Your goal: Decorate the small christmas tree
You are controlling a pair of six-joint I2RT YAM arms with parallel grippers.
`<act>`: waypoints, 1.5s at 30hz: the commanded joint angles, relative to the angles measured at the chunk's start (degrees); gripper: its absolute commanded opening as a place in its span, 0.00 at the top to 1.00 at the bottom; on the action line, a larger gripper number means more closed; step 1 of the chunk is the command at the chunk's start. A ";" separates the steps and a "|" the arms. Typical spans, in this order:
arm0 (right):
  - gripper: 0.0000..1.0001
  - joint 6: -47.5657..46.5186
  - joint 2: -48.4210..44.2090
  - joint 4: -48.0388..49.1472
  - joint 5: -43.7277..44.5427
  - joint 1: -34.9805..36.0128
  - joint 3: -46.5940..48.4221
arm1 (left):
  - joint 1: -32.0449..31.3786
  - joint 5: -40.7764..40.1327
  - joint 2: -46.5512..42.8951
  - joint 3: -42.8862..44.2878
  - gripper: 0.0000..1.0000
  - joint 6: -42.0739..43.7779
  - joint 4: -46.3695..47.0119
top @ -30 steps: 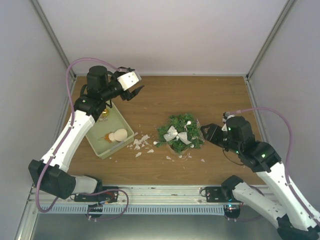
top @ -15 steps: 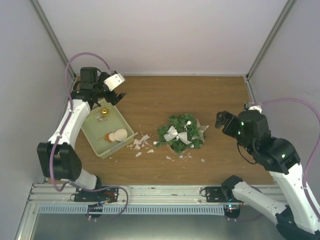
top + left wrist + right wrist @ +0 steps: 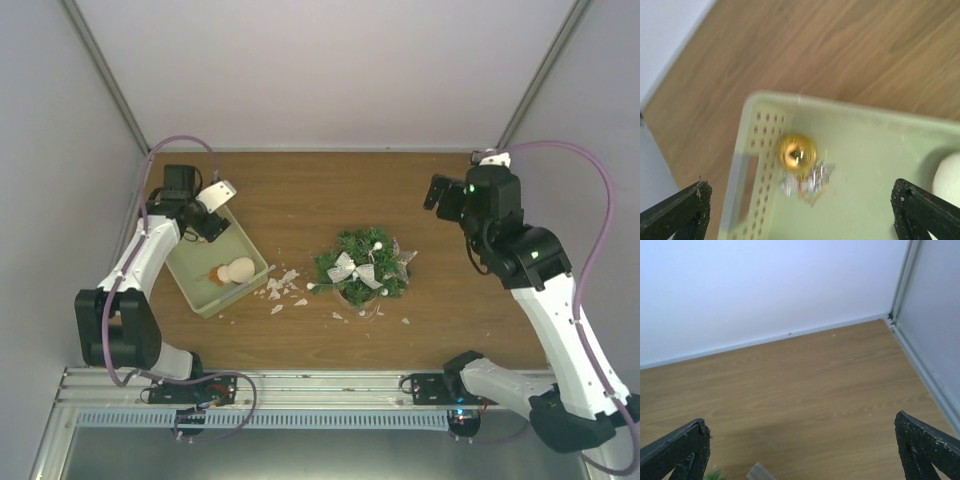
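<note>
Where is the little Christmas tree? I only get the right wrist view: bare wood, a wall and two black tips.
Observer: The small christmas tree stands mid-table, to the left of the right tool, which is open and empty.
Operator: Is anything on it?
Observer: Yes, a silver bow and small white balls sit on its branches.
Operator: Where are the other ornaments?
Observer: In the pale green tray at the left. The open left tool hovers over a gold bauble there, and a cream egg-shaped piece lies nearby.
</note>
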 commanded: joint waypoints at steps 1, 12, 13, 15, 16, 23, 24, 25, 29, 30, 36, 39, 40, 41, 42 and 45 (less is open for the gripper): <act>0.00 -8.87 2.68 4.42 -7.19 -7.13 2.02 | 3.61 -7.49 -3.79 -5.07 0.04 -1.99 -0.45; 0.01 -13.78 7.66 7.03 -17.59 -15.85 5.14 | 5.49 -9.91 -4.38 -15.48 0.14 -3.07 3.49; 0.01 -13.72 7.65 7.13 -18.03 -16.02 5.20 | 5.47 -9.65 -4.14 -16.21 0.15 -2.72 4.69; 0.01 -13.59 7.51 7.23 -19.28 -16.25 4.96 | 5.58 -9.60 -3.64 -17.71 0.18 -1.43 8.36; 0.02 -13.46 7.41 7.23 -19.92 -16.31 4.78 | 5.59 -10.20 -3.16 -18.51 0.20 -0.67 10.48; 0.02 -13.09 5.32 6.54 -20.12 -16.36 4.26 | 5.84 -11.01 2.47 -16.70 0.26 -0.88 14.13; 0.02 -13.13 4.94 6.53 -20.12 -16.40 4.32 | 5.84 -11.18 3.29 -16.46 0.26 -0.87 14.52; 0.02 -13.15 4.73 6.46 -20.03 -16.36 4.32 | 5.90 -11.30 4.28 -16.21 0.26 -0.83 14.91; 0.02 -12.94 4.23 6.35 -20.14 -16.41 3.87 | 5.82 -11.20 8.46 -14.79 0.30 -1.25 15.55; 0.02 -12.88 4.22 6.41 -20.34 -16.37 3.69 | 5.93 -11.43 9.34 -14.57 0.31 -1.31 16.08; 0.03 -12.54 4.36 7.06 -21.02 -16.41 2.65 | 5.88 -11.75 12.86 -13.32 0.37 -1.87 17.73; 0.03 -12.34 4.65 7.45 -21.57 -16.38 2.61 | 5.83 -11.74 13.48 -13.30 0.41 -1.81 18.77; 0.03 -12.33 4.72 7.53 -21.66 -16.42 2.56 | 5.85 -11.79 13.72 -13.18 0.43 -1.79 19.14; 0.03 -12.27 4.74 7.65 -21.67 -16.43 2.49 | 5.85 -11.75 13.96 -13.01 0.44 -1.86 19.39; 0.03 -12.23 4.74 7.80 -21.87 -16.41 2.37 | 5.85 -11.67 14.27 -12.77 0.46 -1.98 19.43; 0.04 -12.15 4.49 7.94 -21.98 -16.39 2.10 | 5.89 -10.76 15.13 -12.13 0.55 -1.96 19.65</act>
